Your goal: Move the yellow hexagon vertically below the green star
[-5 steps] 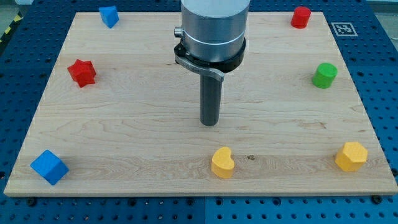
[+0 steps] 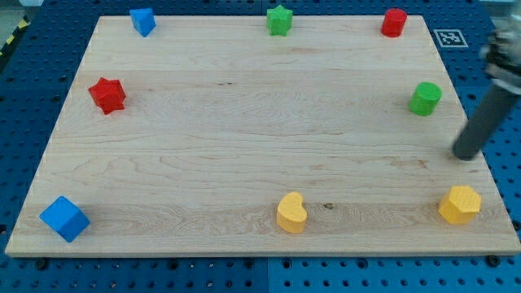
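The yellow hexagon (image 2: 460, 203) lies near the board's bottom right corner. The green star (image 2: 279, 20) sits at the top edge, middle of the view. My tip (image 2: 466, 156) is at the view's right, just above the yellow hexagon and below right of the green cylinder (image 2: 424, 98), touching neither. The rod is blurred by motion.
A yellow heart (image 2: 292, 213) lies at the bottom centre, roughly below the green star. A red cylinder (image 2: 394, 22) is at top right, a blue block (image 2: 142, 21) at top left, a red star (image 2: 107, 94) at left, a blue cube (image 2: 63, 218) at bottom left. The wooden board (image 2: 244, 130) edge is close to my tip.
The arm has swung from the board's centre to the far right, which uncovers the green star. No block has moved.
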